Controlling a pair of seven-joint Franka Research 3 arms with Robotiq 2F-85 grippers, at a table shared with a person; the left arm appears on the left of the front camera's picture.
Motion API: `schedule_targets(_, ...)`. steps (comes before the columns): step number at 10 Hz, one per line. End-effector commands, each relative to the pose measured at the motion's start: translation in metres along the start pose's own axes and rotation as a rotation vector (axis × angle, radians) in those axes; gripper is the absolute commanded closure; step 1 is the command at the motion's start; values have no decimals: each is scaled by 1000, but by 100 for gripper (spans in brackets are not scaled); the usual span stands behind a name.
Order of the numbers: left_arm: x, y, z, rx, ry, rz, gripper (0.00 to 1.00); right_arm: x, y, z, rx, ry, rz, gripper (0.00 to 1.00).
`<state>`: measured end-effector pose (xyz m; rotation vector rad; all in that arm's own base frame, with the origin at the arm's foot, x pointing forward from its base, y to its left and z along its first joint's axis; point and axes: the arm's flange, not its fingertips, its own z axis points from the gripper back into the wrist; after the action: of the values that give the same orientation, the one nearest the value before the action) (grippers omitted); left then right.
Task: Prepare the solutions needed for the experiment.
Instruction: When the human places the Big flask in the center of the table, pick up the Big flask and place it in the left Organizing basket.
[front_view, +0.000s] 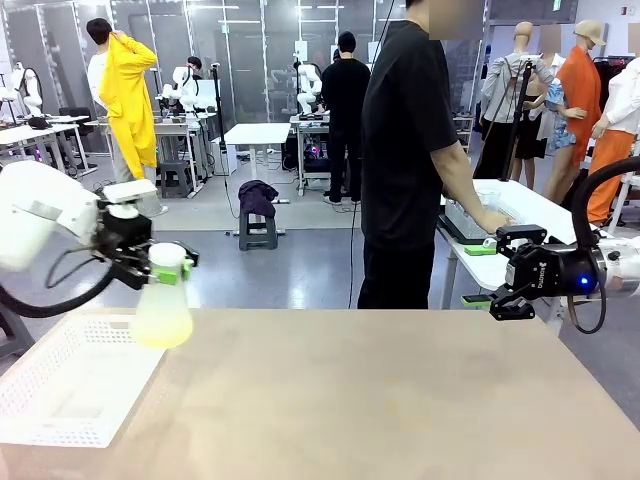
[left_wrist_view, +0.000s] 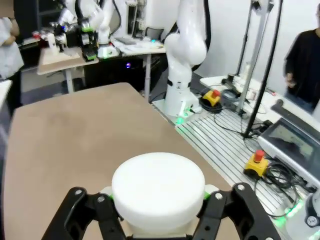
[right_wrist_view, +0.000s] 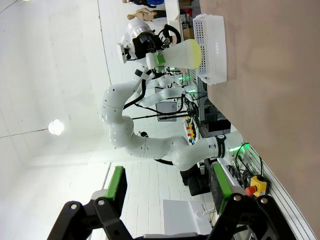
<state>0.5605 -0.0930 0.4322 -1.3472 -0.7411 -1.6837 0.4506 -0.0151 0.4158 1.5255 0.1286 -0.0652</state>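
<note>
A frosted conical flask hangs upright above the table's left side, beside the basket's right edge. My left gripper is shut on its neck. The solutions show as a pale yellow layer in the flask's bottom. In the left wrist view the flask's white round cap sits between the fingers of my left gripper. My right gripper hovers open and holds nothing above the table's right side. In the right wrist view my right gripper has its green pads wide apart, and the flask shows far off.
A white perforated basket lies at the table's far left corner. The tan table top is bare in the middle and right. A person in black stands beyond the far edge, one hand on a side table at the right.
</note>
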Motion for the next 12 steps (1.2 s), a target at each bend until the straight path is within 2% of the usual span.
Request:
schedule_targets(1,1,-42,34,144,-92,-14,92,0,1,-1,4,6,3,16)
schedule_targets(3,-12,-76,73,226,-139,21,92,0,1,-1,4,6,3,16)
schedule_targets(6,-42,-110,112,286,-215,0,92,0,1,-1,4,6,3,16)
schedule_targets(12,-119,-116,126,438,-221,-92,92,0,1,-1,4,6,3,16)
